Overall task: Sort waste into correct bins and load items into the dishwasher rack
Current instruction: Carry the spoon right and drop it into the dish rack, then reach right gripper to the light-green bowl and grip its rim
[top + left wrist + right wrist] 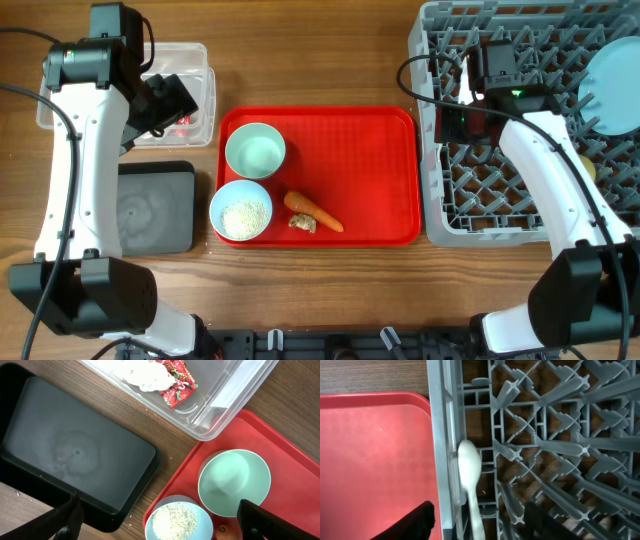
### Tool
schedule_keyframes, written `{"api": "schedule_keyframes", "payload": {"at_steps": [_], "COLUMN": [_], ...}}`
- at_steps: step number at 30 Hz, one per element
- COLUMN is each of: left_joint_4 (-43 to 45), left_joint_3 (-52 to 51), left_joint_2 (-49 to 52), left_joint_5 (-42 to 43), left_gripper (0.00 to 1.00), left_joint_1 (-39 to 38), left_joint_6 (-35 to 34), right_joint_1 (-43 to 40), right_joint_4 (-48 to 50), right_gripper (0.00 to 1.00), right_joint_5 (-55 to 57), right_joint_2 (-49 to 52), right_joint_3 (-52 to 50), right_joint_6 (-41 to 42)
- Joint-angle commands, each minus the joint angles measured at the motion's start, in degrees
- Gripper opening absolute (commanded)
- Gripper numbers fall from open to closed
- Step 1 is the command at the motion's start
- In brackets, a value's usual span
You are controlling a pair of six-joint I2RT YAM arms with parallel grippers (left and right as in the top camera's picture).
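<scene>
The white spoon [469, 467] is lying just inside the dishwasher rack [442, 435], its bowl against the wall that faces the red tray [360, 170], its handle running back between the fingers of the right gripper [480, 510]. Those jaws are standing spread wide, well clear of the handle on both sides, so the spoon looks released. The rack is filling the right edge of the tabletop up to the far right corner, with the light blue plate [612, 85] standing in it.

So the spoon seems about to be picked up out of the rack. The left gripper [159, 507] is hovering near the far left corner, jaws also released and holding nothing, beside the clear tub [235, 395], where the napkin [145, 375] and the red wrapper [177, 385] are lying.

On the red tray at the table's middle, the empty bowl [255, 150], the rice bowl [241, 210], the carrot [312, 210] and the brown scrap [302, 225] are waiting. After the spoon, the next move probably calls for lifting the right arm clear, then reaching over to the empty bowl on the red tray.

Whether the spoon is sitting in a cell or only leaning on the wall, I cannot tell. The right arm is hiding much of the rack; a yellowish shape [588, 165] beside it may be the cup.
</scene>
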Motion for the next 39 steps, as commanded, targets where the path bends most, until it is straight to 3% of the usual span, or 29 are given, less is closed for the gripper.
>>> {"api": "schedule_keyframes", "payload": {"at_steps": [1, 4, 9, 15, 28, 33, 36, 39], "left_joint_4": [0.0, 0.0, 0.0, 0.0, 0.0, 0.0, 0.0, 0.0], "left_joint_3": [0.4, 0.4, 0.4, 0.4, 0.4, 0.4, 0.4, 0.4], "left_joint_2": [-0.5, -0.5, -0.5, -0.5, -0.5, -0.5, -0.5, -0.5], "left_joint_5": [0.5, 1.9, 1.8, 1.8, 1.8, 1.8, 1.8, 1.8], "left_gripper": [1.00, 1.00, 1.00, 1.00, 1.00, 1.00, 1.00, 1.00], "left_joint_1": [0.0, 0.0, -0.1, -0.1, 0.0, 0.0, 0.0, 0.0], "left_joint_6": [-0.3, -0.3, -0.3, -0.3, -0.3, -0.3, -0.3, -0.3], "right_joint_1": [0.0, 0.0, 1.3, 9.0, 30.8, 34.6, 34.8, 34.4], "right_joint_4": [0.2, 0.4, 4.7, 9.2, 28.7, 35.2, 37.0, 38.2], "right_gripper": [0.63, 0.63, 0.63, 0.68, 0.71, 0.69, 0.59, 0.36], "right_joint_5": [-1.6, -5.0, -19.8, -21.7, -21.1, -12.5, -12.4, -12.3], "right_joint_2": [-0.7, -2.6, -6.8, -6.4, 10.7, 20.0, 22.9, 23.6], "right_joint_3": [-0.2, -0.2, -0.2, -0.2, -0.2, -0.2, -0.2, -0.2], "right_joint_6": [0.0, -0.2, -4.6, -3.3, 9.3, 15.2, 17.7, 20.0]}}
